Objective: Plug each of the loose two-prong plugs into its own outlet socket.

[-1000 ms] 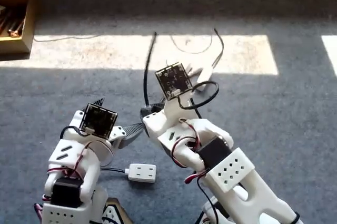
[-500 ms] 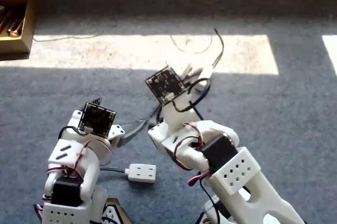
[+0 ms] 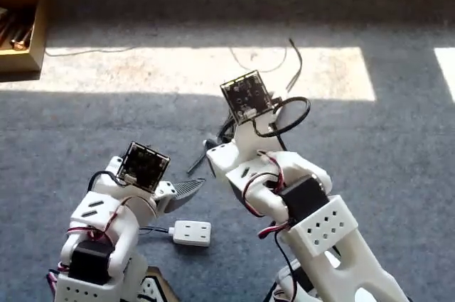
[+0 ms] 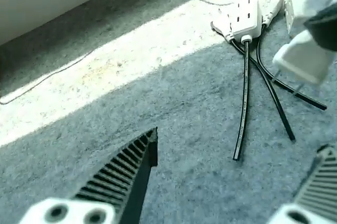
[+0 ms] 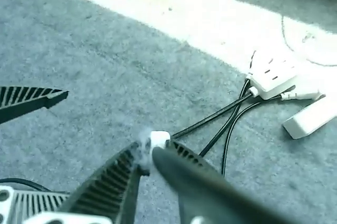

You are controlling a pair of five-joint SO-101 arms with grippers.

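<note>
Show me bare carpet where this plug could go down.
Bare carpet lies between the left arm and the wooden box, and right of the right arm. Crowded: black cords fan out from the far outlet block ahead of the right gripper; a second outlet block sits beside the left arm.

The left arm and the right arm are built from white shells with black servo blocks, and rows of small holes are cut into their base plates. Red and black wires are looped along the joints, a dark square circuit board is mounted at each wrist, and the fingers are moulded in dark ribbed plastic.
</note>
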